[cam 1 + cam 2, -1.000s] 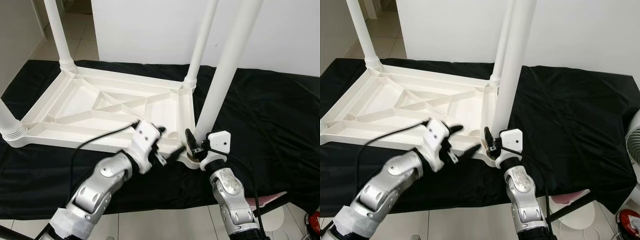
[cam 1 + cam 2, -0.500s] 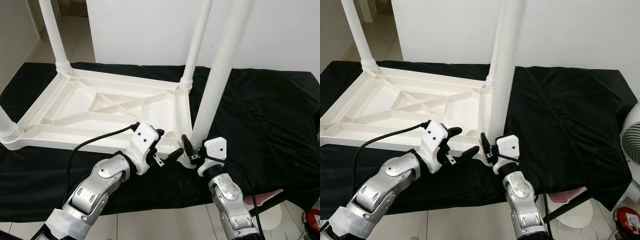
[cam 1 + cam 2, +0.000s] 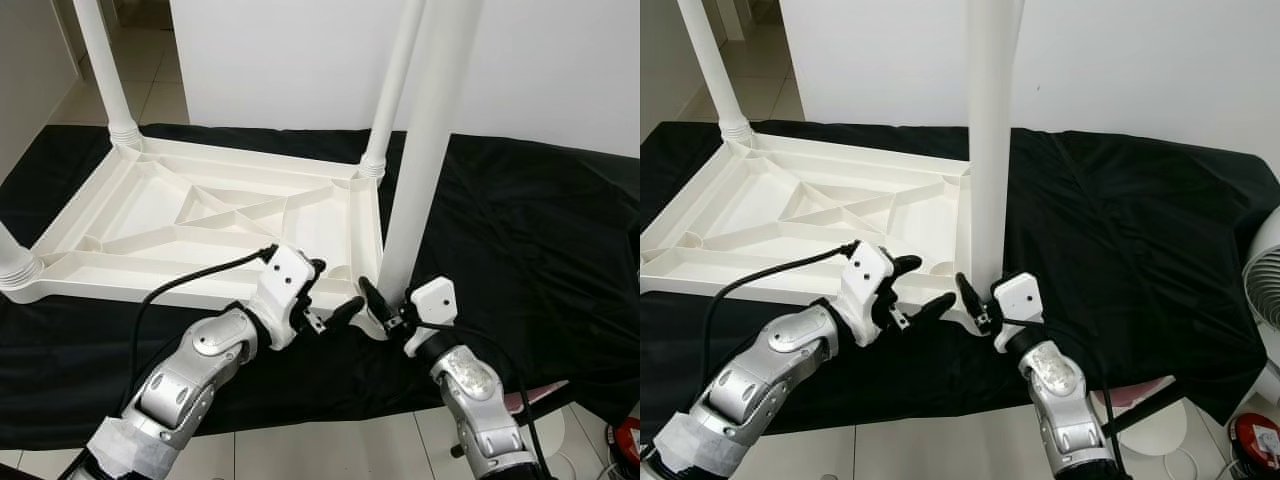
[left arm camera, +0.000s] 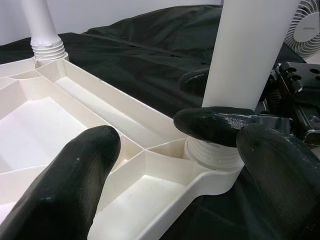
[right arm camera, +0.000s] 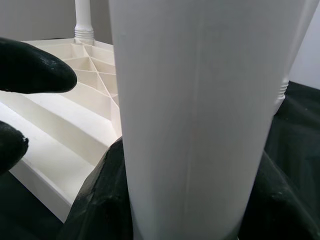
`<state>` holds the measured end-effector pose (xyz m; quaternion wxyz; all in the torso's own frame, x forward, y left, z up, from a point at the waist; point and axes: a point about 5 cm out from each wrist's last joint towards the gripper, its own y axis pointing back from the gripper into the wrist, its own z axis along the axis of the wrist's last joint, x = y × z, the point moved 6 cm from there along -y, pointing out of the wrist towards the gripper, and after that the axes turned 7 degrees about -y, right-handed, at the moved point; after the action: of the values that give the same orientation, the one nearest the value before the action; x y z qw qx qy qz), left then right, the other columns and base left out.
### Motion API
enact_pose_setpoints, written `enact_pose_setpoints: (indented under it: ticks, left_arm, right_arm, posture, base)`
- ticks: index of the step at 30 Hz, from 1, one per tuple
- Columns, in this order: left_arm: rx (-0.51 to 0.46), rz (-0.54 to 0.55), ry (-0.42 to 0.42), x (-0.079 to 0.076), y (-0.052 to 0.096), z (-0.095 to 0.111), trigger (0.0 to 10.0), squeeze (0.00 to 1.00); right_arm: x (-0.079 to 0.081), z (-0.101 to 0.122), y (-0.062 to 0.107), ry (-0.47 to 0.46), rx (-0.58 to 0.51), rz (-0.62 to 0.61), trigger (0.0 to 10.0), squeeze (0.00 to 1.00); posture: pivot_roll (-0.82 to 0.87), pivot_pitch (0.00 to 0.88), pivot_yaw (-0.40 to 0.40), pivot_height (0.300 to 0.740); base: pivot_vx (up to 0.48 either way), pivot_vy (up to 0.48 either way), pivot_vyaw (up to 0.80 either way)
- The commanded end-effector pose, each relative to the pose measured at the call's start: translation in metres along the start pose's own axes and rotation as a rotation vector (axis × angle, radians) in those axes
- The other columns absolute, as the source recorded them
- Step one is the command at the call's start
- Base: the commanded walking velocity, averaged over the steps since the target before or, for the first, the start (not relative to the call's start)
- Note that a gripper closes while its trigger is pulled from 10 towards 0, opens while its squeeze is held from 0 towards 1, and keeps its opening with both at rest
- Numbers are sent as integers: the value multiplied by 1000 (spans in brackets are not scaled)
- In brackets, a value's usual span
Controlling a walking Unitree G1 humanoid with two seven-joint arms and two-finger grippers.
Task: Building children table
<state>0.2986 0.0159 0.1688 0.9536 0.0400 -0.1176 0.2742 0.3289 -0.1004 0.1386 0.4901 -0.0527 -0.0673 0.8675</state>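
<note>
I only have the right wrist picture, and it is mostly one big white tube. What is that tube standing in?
Observer: It is a table leg, standing upright in the corner socket of an upturned white tabletop that lies on a black cloth.
Operator: Is the robot holding it?
Observer: The right gripper is at the base of the leg, one black finger on each side of it.
Operator: And that black blob at the edge of my picture?
Observer: That is a finger of the left gripper, which is open and hovers beside the same corner.
Operator: Are there other legs?
Observer: Yes, more legs stand at the other corners, one at the far left.
</note>
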Motion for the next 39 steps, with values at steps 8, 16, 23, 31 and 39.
enact_pose_setpoints:
  ticks: [8,16,23,31,39]
  left_arm:
    - [-7,-53,-15,-7,1,4,10000,0]
    - [-11,-48,-18,-4,1,7,10000,0]
    - [-11,-47,-16,-4,1,7,10000,0]
    - [-11,-44,-17,-3,1,8,10000,0]
    - [-11,-36,-15,-2,2,8,10000,0]
  right_arm:
    - [3,-25,3,-149,76,24,10000,0]
    - [11,-25,11,-201,46,59,10000,0]
    - [5,-33,11,-314,78,5,10000,0]
    - [-6,-39,5,-284,143,-41,10000,0]
    - [-14,-34,-12,-159,191,-58,10000,0]
  posture:
    - [77,67,-62,740]
    - [74,68,-62,740]
    - [71,70,-58,740]
    - [70,73,-59,740]
    - [77,76,-64,740]
  base:
    - [0,0,0]
    - [0,0,0]
    - [0,0,0]
    - [0,0,0]
    - [0,0,0]
